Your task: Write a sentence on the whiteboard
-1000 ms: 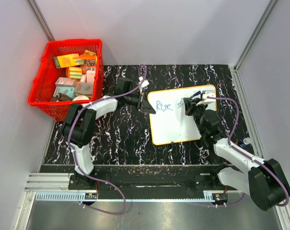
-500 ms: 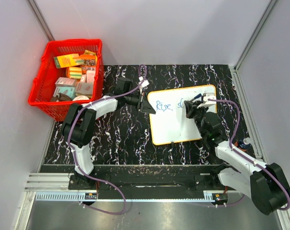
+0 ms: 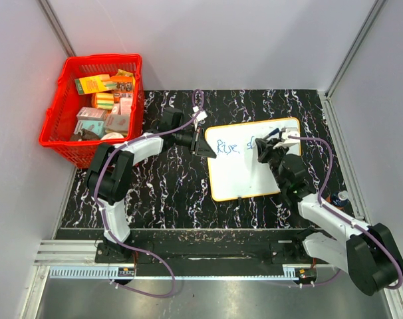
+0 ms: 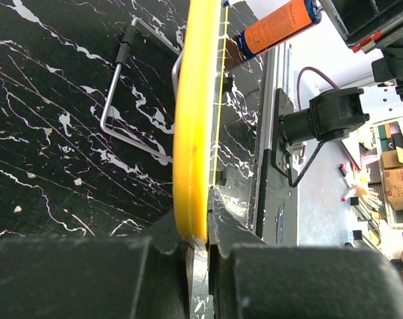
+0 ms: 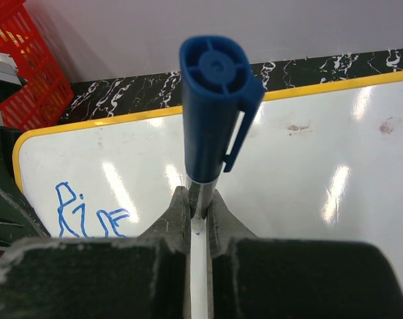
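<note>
Whiteboard (image 3: 245, 178) sat on the marbled table (image 3: 161, 189), right of the red basket (image 3: 54, 129) and well apart from it. You had your left gripper (image 3: 205, 145) pinched tight on its yellow rim, on the side nearest the basket. Your right gripper (image 5: 198, 199) was clamped on a blue marker (image 5: 213, 100) standing over the board, farther from the basket than the blue writing (image 5: 87, 214), which read roughly "Rise".

The worktop (image 3: 161, 193) is black with thin white marble veins. Plain pale walls (image 3: 221, 40) close it in on the left, far and right sides, joined by slim metal posts (image 3: 348, 53) at the far corners. A grey metal strip (image 3: 208, 299) runs along the near edge. The light is soft and even.
</note>
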{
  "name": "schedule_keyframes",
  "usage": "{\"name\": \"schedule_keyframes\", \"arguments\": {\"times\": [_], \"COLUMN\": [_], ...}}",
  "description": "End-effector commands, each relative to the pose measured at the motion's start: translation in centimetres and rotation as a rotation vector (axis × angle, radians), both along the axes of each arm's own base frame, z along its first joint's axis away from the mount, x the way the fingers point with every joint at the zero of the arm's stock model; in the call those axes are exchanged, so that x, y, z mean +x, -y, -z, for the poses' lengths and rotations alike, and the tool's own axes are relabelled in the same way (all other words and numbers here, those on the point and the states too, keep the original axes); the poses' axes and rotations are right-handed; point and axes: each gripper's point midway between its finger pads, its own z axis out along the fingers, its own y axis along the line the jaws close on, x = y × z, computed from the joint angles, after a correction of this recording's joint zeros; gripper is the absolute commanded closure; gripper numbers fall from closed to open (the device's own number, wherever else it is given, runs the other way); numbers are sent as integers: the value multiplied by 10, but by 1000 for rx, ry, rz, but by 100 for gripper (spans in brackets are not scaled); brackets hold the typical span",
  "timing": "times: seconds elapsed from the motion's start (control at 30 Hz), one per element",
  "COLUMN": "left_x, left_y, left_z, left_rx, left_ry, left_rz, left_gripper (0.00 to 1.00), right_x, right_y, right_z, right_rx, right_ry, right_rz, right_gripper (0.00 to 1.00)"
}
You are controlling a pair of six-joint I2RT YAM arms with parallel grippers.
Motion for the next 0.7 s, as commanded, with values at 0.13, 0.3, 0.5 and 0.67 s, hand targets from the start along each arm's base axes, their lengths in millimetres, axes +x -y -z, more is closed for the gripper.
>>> {"name": "schedule_keyframes", "arguments": {"times": [0.13,0.3,0.5,0.67], "left_x": [-2,-3,-2,-2], "left_y": [2,2,2,2], "left_z": [50,52,51,51], "left_rx": [114,116,115,115], "left_ry": [108,104,106,105], "left_rz": [22,24,22,23], "left_gripper": [100,100,100,100], "right_x": [12,14,16,16], "right_y": [0,2,5,10], "right_z": [-31,-34,-40,-37], "right_rx": [-2,-8,-10,-23], "right_ry": [70,78,88,82], "right_rz": [18,28,47,72], "right_gripper": [100,100,100,100]}}
